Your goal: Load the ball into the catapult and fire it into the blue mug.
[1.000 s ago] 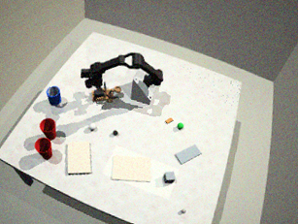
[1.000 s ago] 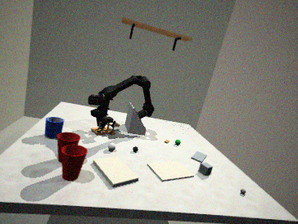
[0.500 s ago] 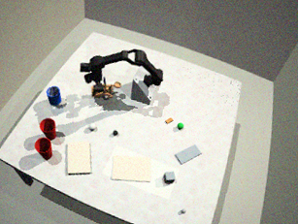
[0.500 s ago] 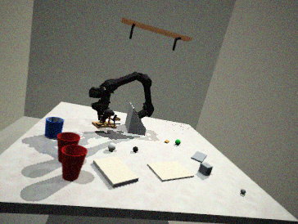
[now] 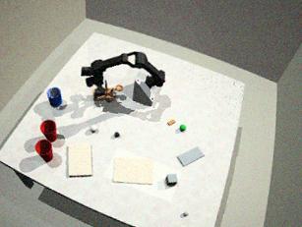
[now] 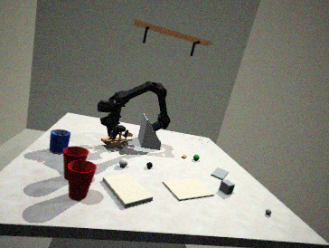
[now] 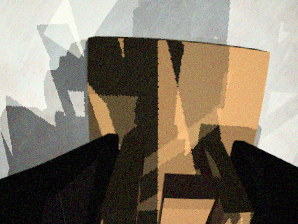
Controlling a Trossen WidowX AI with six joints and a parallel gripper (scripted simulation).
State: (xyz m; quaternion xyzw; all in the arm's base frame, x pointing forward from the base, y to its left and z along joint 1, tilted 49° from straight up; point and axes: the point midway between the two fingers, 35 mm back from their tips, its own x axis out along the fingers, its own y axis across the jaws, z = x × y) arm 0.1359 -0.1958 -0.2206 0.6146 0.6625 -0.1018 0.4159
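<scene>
The wooden catapult (image 5: pixel 99 97) (image 6: pixel 112 141) (image 7: pixel 200 75) is held a little above the table, its round cup end pointing away from the blue mug (image 5: pixel 54 98) (image 6: pixel 60 141). My gripper (image 5: pixel 104 92) (image 6: pixel 118 133) (image 7: pixel 176 148) is shut on the catapult's frame from above, one finger at each side. A green ball (image 5: pixel 183 128) (image 6: pixel 196 157), a whitish ball (image 5: pixel 94 129) (image 6: pixel 123 163) and a dark ball (image 5: pixel 116 134) (image 6: pixel 149 166) lie on the table. I cannot tell whether the catapult's cup holds a ball. The mug stands upright at the left edge.
A grey wedge (image 5: pixel 142 94) (image 6: pixel 148 137) stands beside the catapult. Two red cups (image 5: pixel 48 130) (image 6: pixel 79 181) stand at the front left. Two cream boards (image 5: pixel 80 160) (image 6: pixel 187 188), a grey cube (image 5: pixel 172 179) (image 6: pixel 227 186) and a flat grey plate (image 5: pixel 191 156) (image 6: pixel 220 173) lie towards the front.
</scene>
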